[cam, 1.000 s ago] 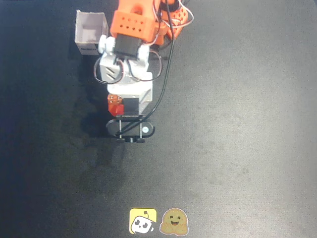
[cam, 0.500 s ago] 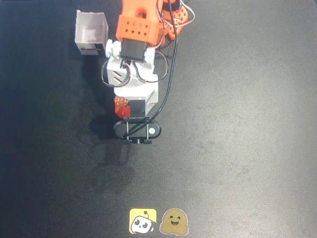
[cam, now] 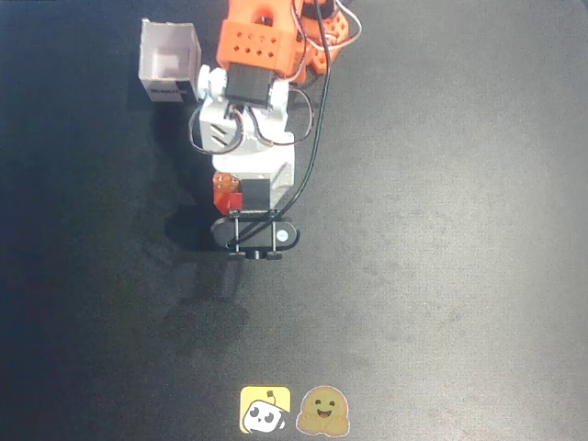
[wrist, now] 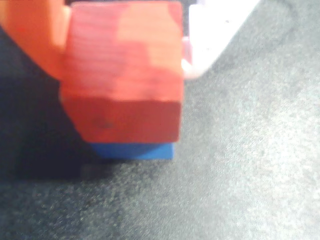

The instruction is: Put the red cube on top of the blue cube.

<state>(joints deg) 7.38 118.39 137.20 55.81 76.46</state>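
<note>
**Red over blue, not yet let go**

Between my fingers sits the small matte red-orange cube (wrist: 122,75) — my gripper (wrist: 125,45) is clenched on it, orange finger (wrist: 32,35) one side, white finger (wrist: 215,35) the other. It hangs right above the small matte blue cube (wrist: 134,150); I cannot tell if they touch.

The risk, I judge: the red cube looks squarely lined up with the blue, but released off-centre, it could tip off. A cube has no long axis; its lower edge faces my wrist camera.
</note>
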